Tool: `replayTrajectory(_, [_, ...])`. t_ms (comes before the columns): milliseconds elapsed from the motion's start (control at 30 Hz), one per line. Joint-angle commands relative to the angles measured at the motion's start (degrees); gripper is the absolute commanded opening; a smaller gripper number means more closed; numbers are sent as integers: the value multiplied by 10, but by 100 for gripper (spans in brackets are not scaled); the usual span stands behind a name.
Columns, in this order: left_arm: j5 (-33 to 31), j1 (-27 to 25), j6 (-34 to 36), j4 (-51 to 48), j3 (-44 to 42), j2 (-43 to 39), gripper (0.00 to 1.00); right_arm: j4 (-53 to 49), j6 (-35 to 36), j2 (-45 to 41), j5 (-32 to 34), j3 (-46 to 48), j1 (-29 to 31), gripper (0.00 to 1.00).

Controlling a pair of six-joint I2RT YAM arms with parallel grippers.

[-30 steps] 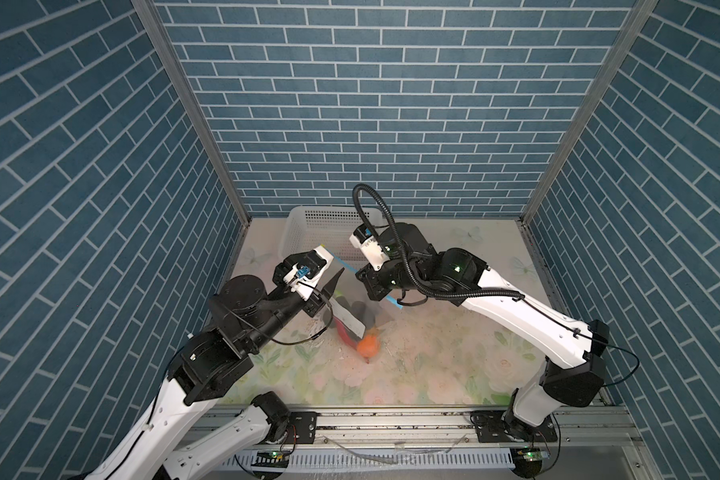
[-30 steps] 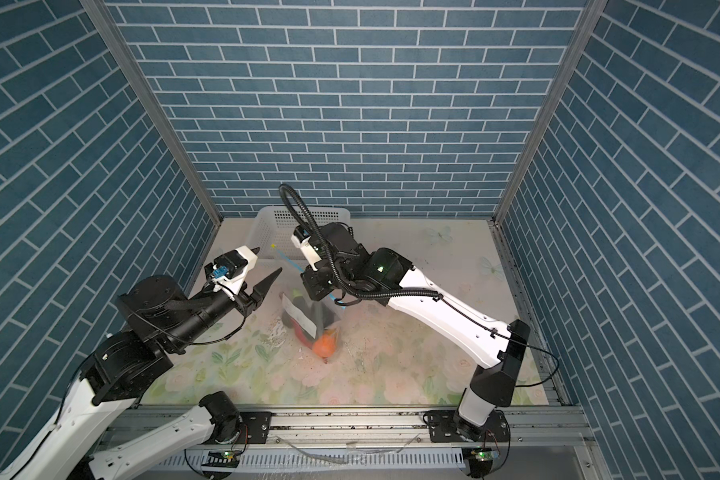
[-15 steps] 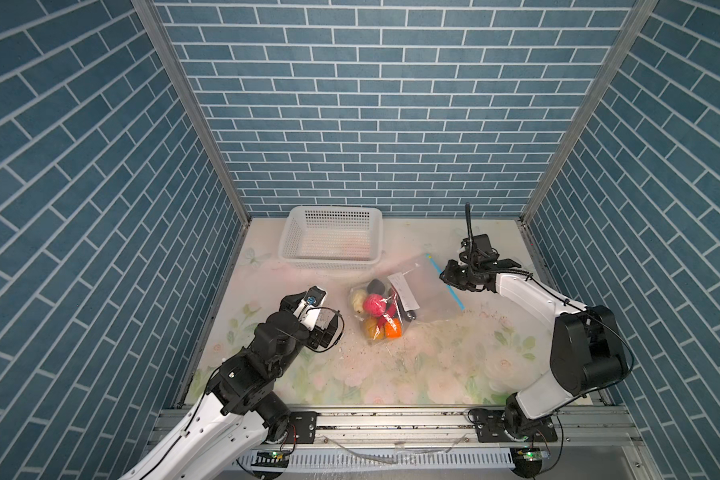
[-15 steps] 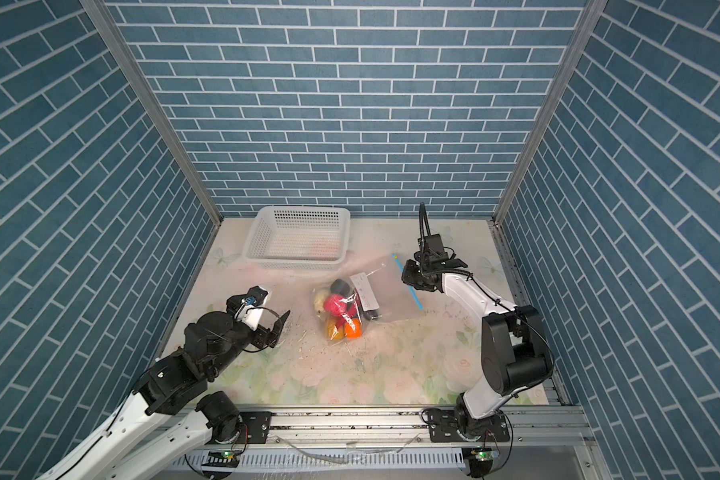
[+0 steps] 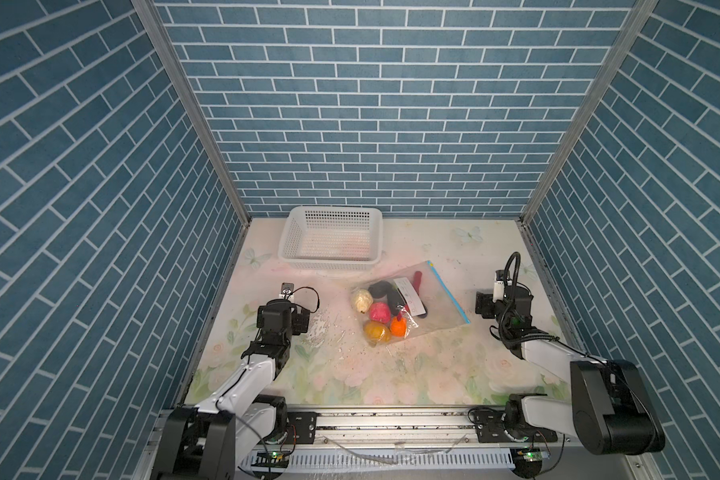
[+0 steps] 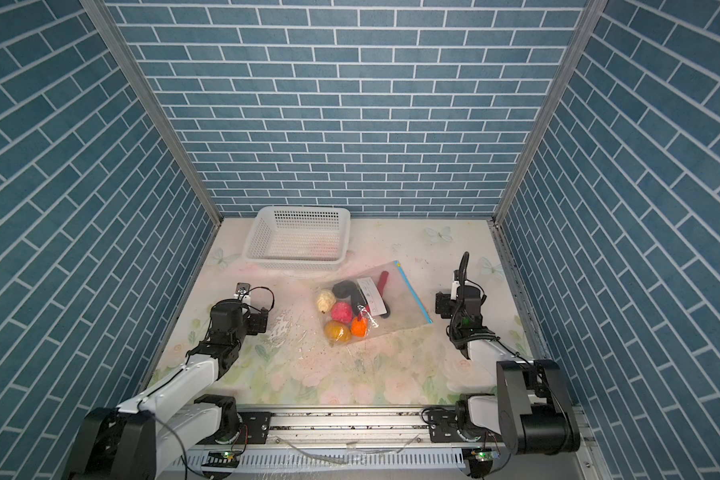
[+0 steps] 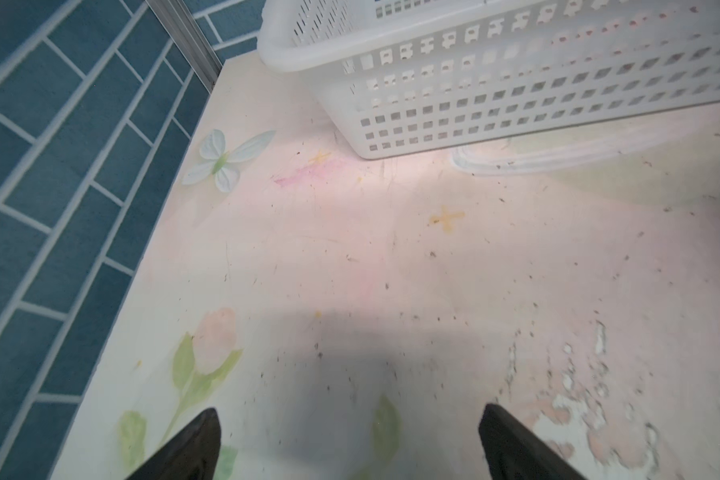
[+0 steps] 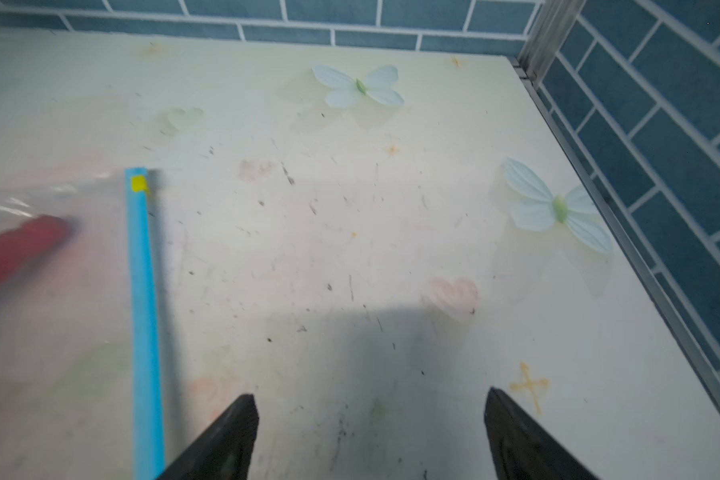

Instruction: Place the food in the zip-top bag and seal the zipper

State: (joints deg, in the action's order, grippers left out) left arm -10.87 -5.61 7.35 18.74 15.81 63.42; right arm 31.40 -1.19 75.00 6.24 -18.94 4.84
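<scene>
The clear zip-top bag (image 5: 433, 309) (image 6: 398, 309) lies flat mid-table. Food shows through it: a cream lump (image 5: 361, 300), a pink one (image 5: 380, 311), a yellow-orange one (image 5: 376, 330), an orange one (image 5: 398, 327), black pieces (image 5: 381, 287) and a red chili (image 5: 417, 282) (image 8: 17, 249). The blue zipper (image 5: 449, 293) (image 8: 142, 311) runs along the bag's right edge, its yellow slider (image 8: 139, 183) at the far end. My left gripper (image 5: 303, 322) (image 7: 350, 415) is open and empty, left of the bag. My right gripper (image 5: 481, 305) (image 8: 368, 399) is open and empty, just right of the zipper.
A white perforated basket (image 5: 296, 257) (image 7: 516, 104) stands at the back, left of centre, just behind the bag. Blue brick walls close in the floral table on three sides. A metal rail (image 5: 391, 419) runs along the front edge.
A second ago only my right arm held the bag up over the middle. The bag now lies on the table, both grippers are open, and each arm has drawn back to its own side.
</scene>
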Motion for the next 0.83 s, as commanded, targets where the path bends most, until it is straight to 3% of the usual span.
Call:
replayTrajectory(0, [46,19,21,193,20,72,99,230,18,43,25,26,-21,87])
replayTrajectory(100, [34,22,-1,184,66,129,99,344,3,149,29,33,-37,85])
replayTrajectory(133, [24,29,-29,194,74,145,99,294,-5,130,30,27,-38,85])
replayTrajectory(167, [32,36,-46,251,59,164,99,277,-10,125,26,19,-43,84])
replayTrajectory(200, [41,37,-44,313,41,199,99,311,-7,142,24,20,-45,97])
replayTrajectory(267, [20,32,-39,409,19,251,99,265,-8,125,28,12,-45,99])
replayTrajectory(300, [20,31,-48,330,41,231,99,264,-5,137,26,3,-45,99])
replayTrajectory(333, [11,32,-47,332,52,243,99,205,-9,129,24,-20,-45,99])
replayTrajectory(400, [13,31,-48,306,61,238,99,192,-15,131,-6,-29,-58,99])
replayTrajectory(533, [13,30,-46,321,59,245,99,158,-12,138,-63,-51,-71,99])
replayTrajectory(800, [16,30,-46,320,57,243,99,167,-15,136,-74,-45,-77,99])
